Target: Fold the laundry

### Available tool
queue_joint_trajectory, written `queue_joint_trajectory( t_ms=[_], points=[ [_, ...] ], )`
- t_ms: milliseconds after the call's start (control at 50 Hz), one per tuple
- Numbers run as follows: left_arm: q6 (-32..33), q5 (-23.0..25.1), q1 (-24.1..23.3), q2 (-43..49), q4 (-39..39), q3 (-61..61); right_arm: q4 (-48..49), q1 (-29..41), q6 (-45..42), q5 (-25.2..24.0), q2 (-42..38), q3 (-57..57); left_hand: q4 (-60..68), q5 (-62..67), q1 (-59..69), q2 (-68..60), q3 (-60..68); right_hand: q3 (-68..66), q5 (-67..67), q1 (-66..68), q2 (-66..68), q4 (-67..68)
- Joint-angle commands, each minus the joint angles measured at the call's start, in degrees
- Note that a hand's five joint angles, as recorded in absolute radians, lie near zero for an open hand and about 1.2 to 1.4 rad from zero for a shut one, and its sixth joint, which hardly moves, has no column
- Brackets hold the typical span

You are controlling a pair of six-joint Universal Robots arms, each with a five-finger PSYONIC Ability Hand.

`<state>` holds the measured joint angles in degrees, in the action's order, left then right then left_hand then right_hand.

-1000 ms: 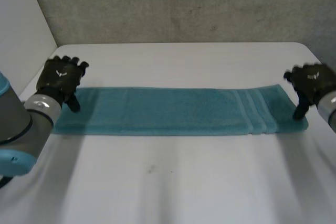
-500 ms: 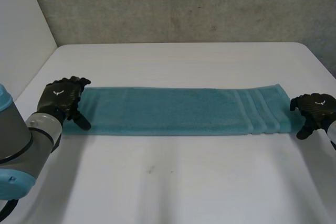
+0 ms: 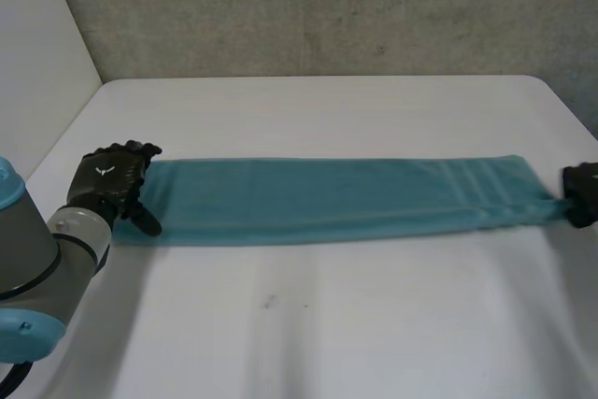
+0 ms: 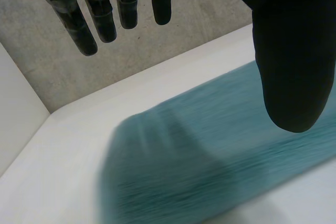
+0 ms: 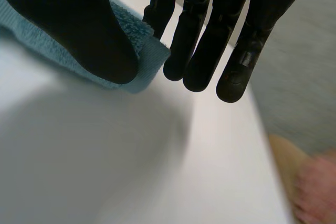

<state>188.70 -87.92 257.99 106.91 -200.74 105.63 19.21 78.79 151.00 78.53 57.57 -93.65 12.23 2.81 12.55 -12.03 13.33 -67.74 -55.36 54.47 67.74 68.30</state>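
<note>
The step in hand looks like drawing the towel (image 3: 327,198) straight along the tabletop (image 3: 308,324) ahead of a fold. To do it well, the pull should run level and along the towel's length, kept low, so the strip flattens without its long edges curling. The opposite end needs pinning or gripping, or the whole towel will likely just slide. Once it lies flat, both ends want a matching hold so one end can be carried over to meet the other squarely.

The towel lies as a long narrow strip across the middle of the tabletop, reaching from one robot hand to the other. The left robot hand (image 3: 112,181) sits at the towel's left end. In its wrist view its fingers (image 4: 105,19) are straight and spread, the thumb (image 4: 291,66) stands apart above the cloth, and nothing is pinched. The right robot hand (image 3: 581,195) is at the towel's right end, near the tabletop's edge. Its thumb (image 5: 79,24) lies on the towel's corner with the straight fingers (image 5: 194,45) on the other side, which I read as a pinch on the cloth
</note>
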Motion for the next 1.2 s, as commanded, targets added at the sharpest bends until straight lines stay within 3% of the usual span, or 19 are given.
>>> queue_joint_trajectory(
  t_ms=[20,140,260,360,380,420,440,480,500,600,640,800,940,960,980,1000,1020,1100,1200],
  points=[
    [0.0,-0.1,-0.3,-0.4,0.0,0.4,-0.2,-5.7,-0.8,7.9,0.4,5.1,-2.2,-2.8,-2.5,2.0,-3.3,-12.3,-14.6,25.5,12.3,11.7],
    [0.0,-0.1,-0.2,-0.3,0.1,0.4,-2.4,-10.1,-3.9,8.3,0.4,10.1,-2.2,-2.8,-2.5,2.0,-3.3,-12.3,-14.6,25.5,12.3,11.7],
    [0.0,-0.2,-0.2,-0.2,0.1,0.4,-4.8,-8.5,-6.2,7.9,1.4,11.5,-2.2,-2.8,-2.5,2.0,-3.3,-12.3,-14.6,25.5,12.3,11.7],
    [0.0,-0.2,0.3,-0.6,0.1,0.3,-4.7,5.6,-4.9,7.6,4.8,13.1,-2.2,-2.8,-2.5,2.0,-3.3,-12.3,-14.6,25.5,12.3,11.7],
    [0.0,-0.2,0.3,-0.6,0.1,0.3,-4.7,5.7,-4.9,7.6,4.8,13.1,-2.2,-2.8,-2.5,2.0,-3.3,-12.3,-14.6,25.5,12.3,11.7],
    [0.0,-0.2,0.4,-0.6,0.0,0.3,-4.3,14.8,-5.1,7.4,4.9,14.7,-2.2,-2.8,-2.5,2.0,-3.3,-12.3,-14.6,25.5,12.3,11.7],
    [-0.1,-0.2,0.4,-0.6,0.0,0.3,-4.3,14.9,-5.1,7.4,4.9,14.7,-2.2,-2.8,-2.5,2.0,-3.3,-12.3,-14.6,25.5,12.3,11.7],
    [0.0,-0.2,0.4,-0.6,0.0,0.3,-3.2,25.4,-5.4,6.8,4.5,17.9,-2.2,-2.8,-2.5,2.0,-3.3,-12.3,-14.6,25.5,12.3,11.7],
    [0.0,-0.2,0.6,-0.6,0.0,0.3,-3.2,25.4,-5.4,6.8,4.5,17.9,-2.2,-2.8,-2.5,2.0,-3.3,-12.3,-14.6,25.5,12.3,11.7],
    [0.0,-0.3,0.8,-0.7,0.0,0.3,-1.5,38.5,-5.8,6.0,-0.4,23.7,-2.2,-2.8,-2.5,2.0,-3.3,-12.3,-14.6,25.5,12.3,11.7],
    [-0.1,-0.3,0.8,-0.7,0.0,0.3,-0.3,46.7,-5.8,4.6,-5.9,28.3,-2.2,-2.8,-2.5,2.0,-3.3,-12.3,-14.6,25.5,12.3,11.7],
    [0.0,-0.3,0.8,-0.7,0.0,0.3,-0.3,59.0,-5.6,2.1,-18.1,35.4,-2.2,-2.8,-2.5,2.0,-3.3,-12.3,-14.6,25.5,12.3,11.7],
    [-0.1,-0.3,0.8,-0.7,0.1,0.4,-1.8,62.5,-5.8,2.0,-23.1,36.2,-2.2,-2.8,-2.5,2.0,-3.3,-11.8,-14.2,25.1,11.8,11.3],
    [-0.1,-0.3,0.7,-0.7,0.1,0.4,-2.1,62.4,-5.5,2.2,-22.6,36.2,-2.2,-2.8,-2.5,2.0,-3.3,9.5,7.1,3.8,-9.5,-10.1],
    [-0.1,-0.3,0.7,-0.7,0.1,0.4,-2.1,62.4,-5.5,2.2,-22.6,36.2,-2.2,-2.8,-2.5,2.0,-3.3,9.7,7.3,3.6,-9.7,-10.3],
    [-0.1,-0.3,0.7,-0.7,0.1,0.4,-2.2,62.1,-5.5,2.8,-21.6,36.1,-2.2,-2.8,-2.5,2.0,-3.3,31.4,29.0,-18.1,-31.4,-31.9],
    [-0.1,-0.3,0.7,-0.7,0.1,0.4,-2.6,62.0,-5.0,4.0,-19.1,35.7,-2.2,-2.8,-2.5,2.0,-3.3,41.7,39.4,-28.5,-41.7,-42.3],
    [-0.1,-0.2,0.1,-0.7,0.1,0.3,-4.1,59.9,-3.0,7.9,-12.1,33.9,-2.2,-2.8,-2.5,2.0,-3.3,57.7,55.4,-44.5,-57.7,-58.3],
    [-0.1,0.0,-0.4,-0.7,0.1,-0.3,-6.6,52.9,4.1,11.9,-3.3,28.2,-2.2,-2.8,-2.5,2.0,-3.3,57.7,55.4,-44.5,-57.7,-58.3]
  ],
)
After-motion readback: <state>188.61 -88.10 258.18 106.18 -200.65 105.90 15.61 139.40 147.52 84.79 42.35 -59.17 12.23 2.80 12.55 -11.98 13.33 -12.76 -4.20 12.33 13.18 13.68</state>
